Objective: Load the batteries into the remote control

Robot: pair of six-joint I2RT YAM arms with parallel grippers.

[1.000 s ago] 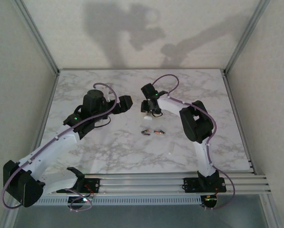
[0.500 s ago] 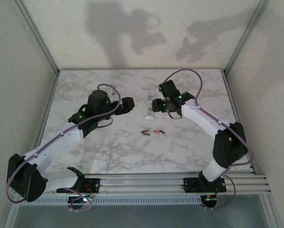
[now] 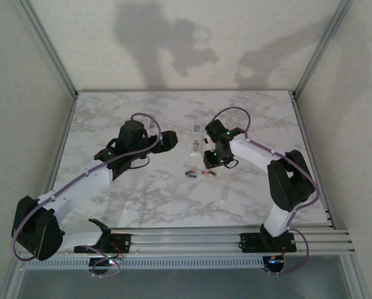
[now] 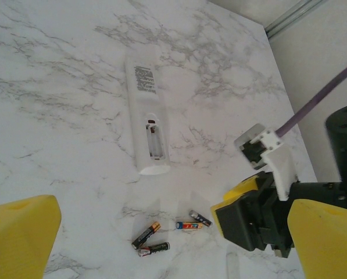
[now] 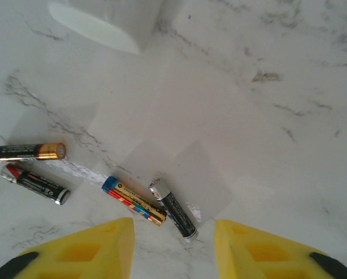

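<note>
The right end effector (image 5: 172, 232) hovers just above the batteries (image 5: 133, 201) lying loose on the counter (image 5: 278, 87), its jaws apart and empty. I judge this the pick-up step, calling next for a descent onto one cell. Beyond, the remote control (image 4: 149, 122) lies compartment-open, the left end effector (image 4: 173, 244) spread wide nearby.

- Bare table (image 3: 95, 118) lies open left of the remote (image 4: 148, 125).
- Batteries (image 5: 29, 152) lie near the remote's end, apart from it.
- The right gripper (image 5: 173, 244) crowds their right side.
</note>
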